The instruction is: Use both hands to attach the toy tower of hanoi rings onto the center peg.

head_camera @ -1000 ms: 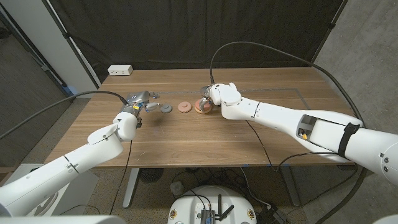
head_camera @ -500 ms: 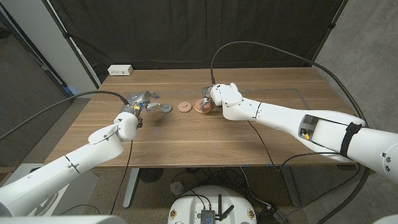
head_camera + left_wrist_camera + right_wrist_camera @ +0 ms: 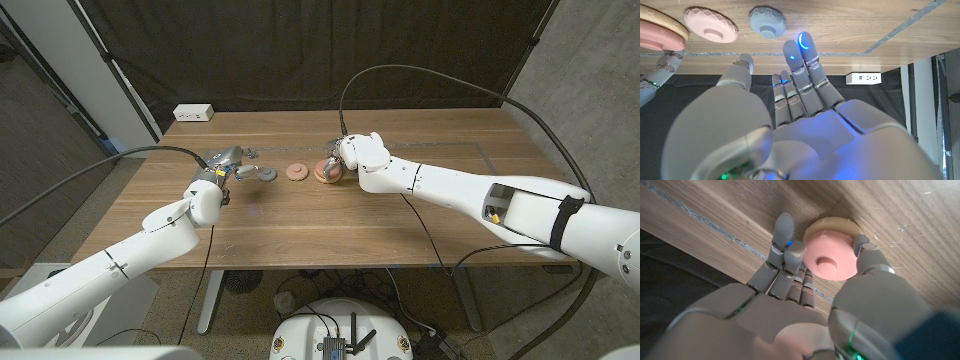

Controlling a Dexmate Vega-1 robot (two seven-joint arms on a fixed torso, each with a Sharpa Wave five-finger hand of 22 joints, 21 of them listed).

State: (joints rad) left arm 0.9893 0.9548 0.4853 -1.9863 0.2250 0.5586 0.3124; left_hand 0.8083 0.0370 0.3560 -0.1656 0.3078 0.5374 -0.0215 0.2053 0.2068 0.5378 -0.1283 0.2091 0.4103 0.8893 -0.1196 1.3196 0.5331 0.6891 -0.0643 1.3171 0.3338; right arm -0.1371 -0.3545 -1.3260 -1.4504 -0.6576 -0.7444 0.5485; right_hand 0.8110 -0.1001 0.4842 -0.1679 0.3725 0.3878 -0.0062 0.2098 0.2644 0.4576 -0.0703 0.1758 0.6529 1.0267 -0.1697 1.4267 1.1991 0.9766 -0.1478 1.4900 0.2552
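A small grey ring [image 3: 268, 175] and a pink ring [image 3: 296, 172] lie side by side at the table's middle. To their right stands a tan base disc [image 3: 321, 176] with a larger pink ring [image 3: 829, 260] on it; a round knob shows at that ring's centre. My right hand [image 3: 342, 156] is over this stack, thumb [image 3: 863, 246] on one edge of the larger pink ring and fingers [image 3: 786, 245] on the other. My left hand [image 3: 228, 163] hovers just left of the grey ring [image 3: 767, 21], fingers [image 3: 802, 47] stretched toward it and holding nothing.
A white power strip [image 3: 193, 113] lies at the table's far left corner. A thin grey line [image 3: 470, 146] crosses the wood on the right. Black cables run along both arms. A dark curtain hangs behind the table.
My right hand has shifted very slightly to the right over the stack. The left hand and the loose rings have stayed where they were.
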